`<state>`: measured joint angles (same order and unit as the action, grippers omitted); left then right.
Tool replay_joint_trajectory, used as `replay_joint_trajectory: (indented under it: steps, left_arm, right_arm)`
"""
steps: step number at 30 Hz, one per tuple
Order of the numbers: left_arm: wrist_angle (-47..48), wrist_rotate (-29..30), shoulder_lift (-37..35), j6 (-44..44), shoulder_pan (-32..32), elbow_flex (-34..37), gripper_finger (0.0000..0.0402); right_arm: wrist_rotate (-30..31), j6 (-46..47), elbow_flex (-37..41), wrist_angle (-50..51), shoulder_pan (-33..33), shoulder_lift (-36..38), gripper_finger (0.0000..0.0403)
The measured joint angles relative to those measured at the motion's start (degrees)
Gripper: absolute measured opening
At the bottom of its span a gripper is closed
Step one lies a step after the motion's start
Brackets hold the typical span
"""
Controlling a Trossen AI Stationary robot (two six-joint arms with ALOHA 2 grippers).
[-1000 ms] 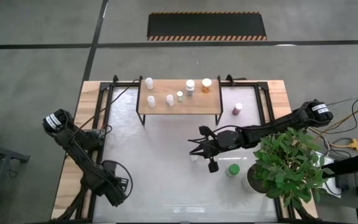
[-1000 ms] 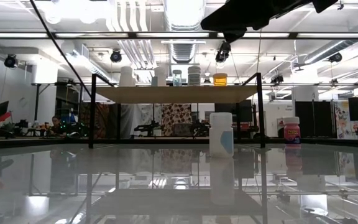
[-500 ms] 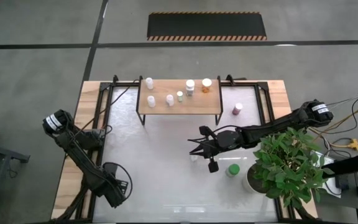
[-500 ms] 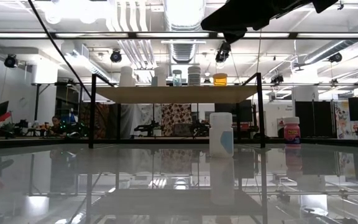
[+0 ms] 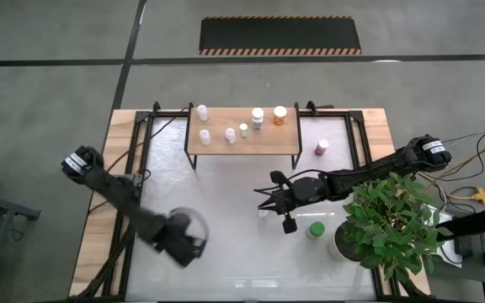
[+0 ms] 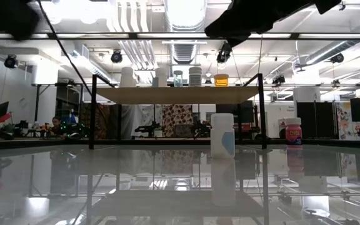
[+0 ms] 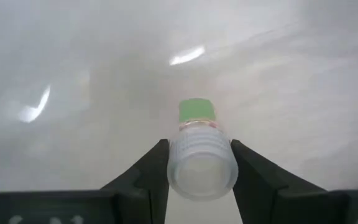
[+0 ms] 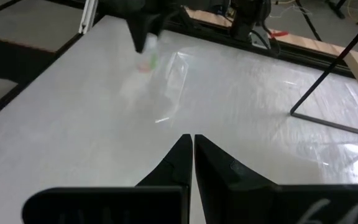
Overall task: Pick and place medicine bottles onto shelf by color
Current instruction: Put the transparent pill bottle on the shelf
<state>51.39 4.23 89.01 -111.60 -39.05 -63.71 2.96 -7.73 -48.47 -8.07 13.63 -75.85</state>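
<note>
- Overhead view: even, bright light; my left gripper (image 5: 183, 238) is smeared by motion blur, my right arm sharp.
- Table-height view: ceiling lamps (image 6: 183, 9) glare white; the glossy table (image 6: 136, 187) mirrors the shelf (image 6: 175, 94) and room.
- My left wrist view: the table is washed pale with bright streaks of glare; the bottle (image 7: 201, 158) between my fingers is soft.
- My right wrist view: my left arm, farther off, is blurred.
</note>
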Motion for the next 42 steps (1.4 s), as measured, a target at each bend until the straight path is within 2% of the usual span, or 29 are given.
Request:
replay_joint_trajectory:
  steps: [4,10,16,22,29,42]
  left_arm:
    - [-5.1,3.8,0.1,19.8,10.2,-1.5,0.0118]
    - [-6.8,3.8,3.6,44.7,22.0,-4.7,0.012]
    - [-3.2,3.6,8.4,58.1,28.4,-8.4,0.0121]
    - [1.2,2.9,12.6,64.2,30.1,-9.9,0.0122]
    - [1.6,1.9,13.8,64.6,30.1,-9.9,0.0133]
    - [1.5,0.5,13.9,64.5,30.2,-9.7,0.0177]
  right_arm:
    - [0.0,-0.5,0.0,2.3,0.0,0.3,0.0009]
    - [0.0,1.2,0.0,6.7,0.0,2.3,0.0009]
    - [0.0,2.7,0.0,7.2,0.0,3.2,0.0009]
    - [0.0,3.4,0.0,8.0,0.0,3.4,0.0009]
    - [0.0,4.1,0.0,7.8,0.0,3.4,0.0009]
    - [0.1,5.6,0.0,7.8,0.0,3.4,0.0009]
